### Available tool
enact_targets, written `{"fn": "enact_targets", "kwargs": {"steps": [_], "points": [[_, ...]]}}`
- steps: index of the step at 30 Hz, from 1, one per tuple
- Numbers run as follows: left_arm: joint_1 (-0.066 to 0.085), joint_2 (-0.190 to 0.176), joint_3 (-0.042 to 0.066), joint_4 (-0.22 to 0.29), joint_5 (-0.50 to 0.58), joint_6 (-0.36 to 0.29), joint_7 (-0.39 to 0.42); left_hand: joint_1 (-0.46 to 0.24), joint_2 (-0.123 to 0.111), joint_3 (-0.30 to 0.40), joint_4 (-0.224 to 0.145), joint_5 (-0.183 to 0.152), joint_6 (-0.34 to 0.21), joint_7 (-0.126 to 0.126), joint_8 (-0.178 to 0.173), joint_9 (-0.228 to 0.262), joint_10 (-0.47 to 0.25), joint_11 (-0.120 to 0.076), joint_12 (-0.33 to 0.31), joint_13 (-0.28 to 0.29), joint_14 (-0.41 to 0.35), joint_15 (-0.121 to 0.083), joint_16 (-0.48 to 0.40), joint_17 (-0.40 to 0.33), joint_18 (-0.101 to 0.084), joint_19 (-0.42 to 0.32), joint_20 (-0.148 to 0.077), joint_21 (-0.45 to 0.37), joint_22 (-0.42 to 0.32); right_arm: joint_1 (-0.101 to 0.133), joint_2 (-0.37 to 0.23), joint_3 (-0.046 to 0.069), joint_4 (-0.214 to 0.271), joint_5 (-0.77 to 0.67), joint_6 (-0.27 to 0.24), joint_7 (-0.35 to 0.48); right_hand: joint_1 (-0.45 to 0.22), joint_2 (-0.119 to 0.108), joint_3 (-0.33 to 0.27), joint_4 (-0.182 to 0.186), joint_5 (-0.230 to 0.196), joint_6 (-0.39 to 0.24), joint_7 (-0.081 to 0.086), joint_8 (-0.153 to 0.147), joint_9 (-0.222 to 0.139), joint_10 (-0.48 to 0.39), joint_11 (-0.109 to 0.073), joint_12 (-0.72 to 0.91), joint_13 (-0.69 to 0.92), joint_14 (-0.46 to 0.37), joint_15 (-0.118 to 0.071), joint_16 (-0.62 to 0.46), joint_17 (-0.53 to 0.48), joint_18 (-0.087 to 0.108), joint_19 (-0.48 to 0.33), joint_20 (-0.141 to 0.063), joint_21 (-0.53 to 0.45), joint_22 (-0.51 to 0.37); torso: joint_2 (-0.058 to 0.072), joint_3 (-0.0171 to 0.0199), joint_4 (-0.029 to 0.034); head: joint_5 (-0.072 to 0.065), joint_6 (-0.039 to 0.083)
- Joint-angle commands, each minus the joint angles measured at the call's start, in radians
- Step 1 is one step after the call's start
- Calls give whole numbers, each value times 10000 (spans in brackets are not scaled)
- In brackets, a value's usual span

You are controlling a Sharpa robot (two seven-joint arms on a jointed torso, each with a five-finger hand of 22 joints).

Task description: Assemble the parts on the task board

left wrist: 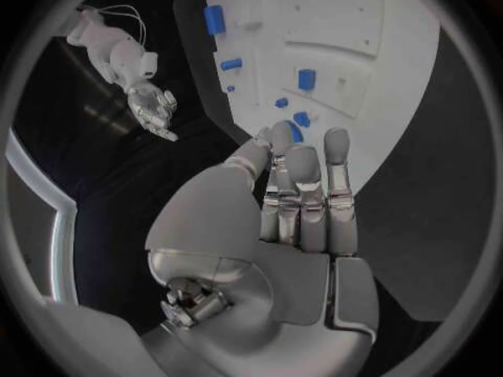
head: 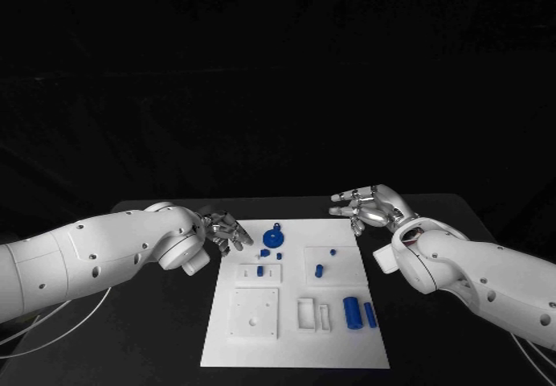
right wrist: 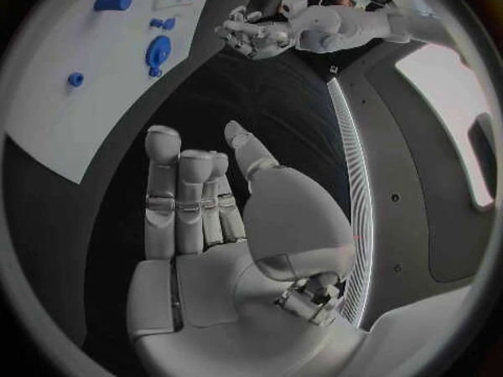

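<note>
While darkness fills the room behind, the black table (head: 464,213) carries the white board (head: 348,354) at its middle, its long sides running away from the robot. Dark bare table shows on both sides of the board and beyond its far edge.

Left hand (head: 223,232) hovers at the board's far left corner, holding nothing, its silver fingers (left wrist: 304,184) curled and side by side with the thumb close to their tips; in its wrist view the fingertips lie over the board's edge near small blue pieces. Right hand (head: 369,206) hangs over the table just off the far right corner, empty too, fingers loosely apart and lightly curled.

On the board, a round blue disc (head: 273,237) with a small tab lies near the far edge, with small blue pegs (head: 265,253) just nearer. A short blue peg (head: 321,271) stands in a raised square plate to the right. Near the right edge a thick blue cylinder (head: 351,314) and a thin blue rod (head: 371,314) lie side by side, lengthwise. White raised square and slotted blocks sit between these.
</note>
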Motion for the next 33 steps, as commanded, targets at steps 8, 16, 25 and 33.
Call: {"fn": "enact_targets", "kwargs": {"steps": [8, 16, 25, 33], "points": [[-135, 588, 1, -230, -4244, -2096, 807, 684, -411, -1678, 188, -40, 264, 75, 244, -1156, -506, 232, -724, -498, -82, 205, -285, -51, 171, 95, 154, -458, -68, 0, 95, 6, -3, -1241, 198, -73, -75, -79, 106, 0, 62, 117, -25, -38, -3, 41, -72, 87, 34, 41, -41, 47, 14, 145, 12, 0, 62, 458, 3, 21, -14, 13, 19], [-440, 1146, 4, -561, -6039, -1834, 78, 452, -570, -2532, 595, -113, 384, 48, 369, -1635, -515, 287, -747, -576, -37, 237, -332, -10, 202, 244, 192, -742, 74, 0, 125, 6, 10, -1384, 206, -105, -83, -81, 116, 0, 64, 143, -33, -39, -4, 50, -77, 96, 43, 49, -45, 59, 27, 141, 12, -4, 68, 458, 15, 20, -29, -11, 10], [-682, 1487, 7, -811, -7230, -1051, -615, 549, -471, -2712, 736, -93, 698, -55, 493, -1782, -401, 207, -576, -506, -4, 186, -325, 29, 172, 358, 151, -944, 261, 0, 134, 6, 35, -1409, 211, -109, -108, -91, 128, 5, 64, 163, -39, -39, -3, 69, -82, 107, 57, 60, -51, 65, 35, 133, 16, -11, 93, 460, 11, 26, -20, -46, -36], [-896, 1721, 11, -1013, -7716, -794, -841, 607, -344, -2761, 737, 0, 984, -73, 101, -1829, -353, 203, -719, -586, -2, 180, -358, 40, 154, 438, 140, -1151, 414, 0, 138, 6, 54, -1414, 211, -109, -108, -91, 128, 5, 64, 163, -39, -39, -3, 69, -82, 107, 57, 60, -51, 65, 35, 133, 16, -11, 93, 460, 24, 13, -23, -63, -50]]}}
